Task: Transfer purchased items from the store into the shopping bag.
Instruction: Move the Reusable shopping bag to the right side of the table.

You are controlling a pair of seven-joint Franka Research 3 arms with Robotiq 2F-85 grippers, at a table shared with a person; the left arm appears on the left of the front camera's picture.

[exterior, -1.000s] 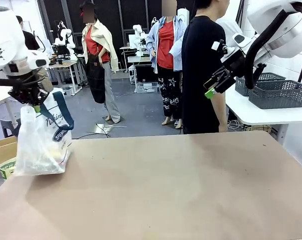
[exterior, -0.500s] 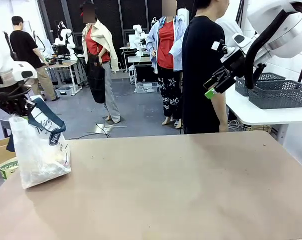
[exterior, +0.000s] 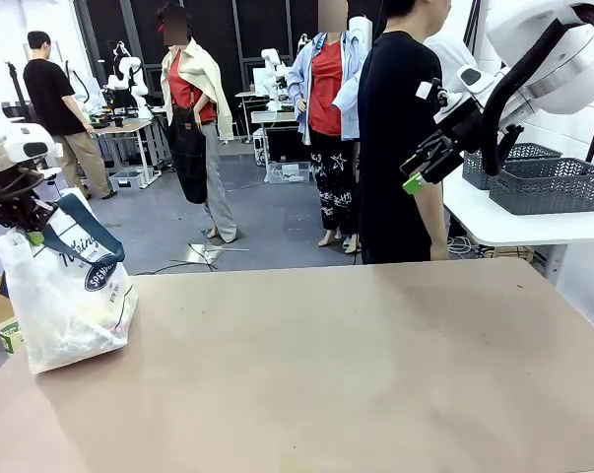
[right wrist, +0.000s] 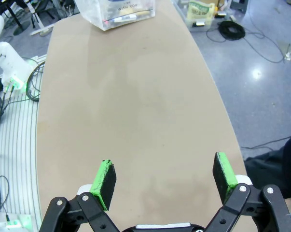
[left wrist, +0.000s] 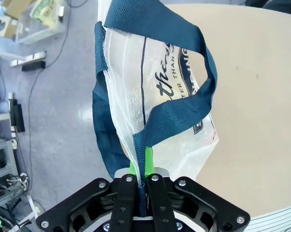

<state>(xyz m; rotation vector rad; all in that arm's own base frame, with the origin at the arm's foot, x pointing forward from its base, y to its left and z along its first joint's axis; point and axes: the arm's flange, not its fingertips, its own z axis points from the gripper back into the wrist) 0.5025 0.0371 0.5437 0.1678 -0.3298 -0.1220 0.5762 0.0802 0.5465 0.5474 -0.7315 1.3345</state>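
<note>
We saw our left gripper clamped on a navy strap handle of the translucent whitish plastic shopping bag, bag hanging just below it onto the tan table; our right gripper raised, fingers apart, holding nothing, well apart from the bag

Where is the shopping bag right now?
In the front view the shopping bag sits at the table's far-left edge, on the robot's left, its navy handle pinched in the shut left hand.
</note>
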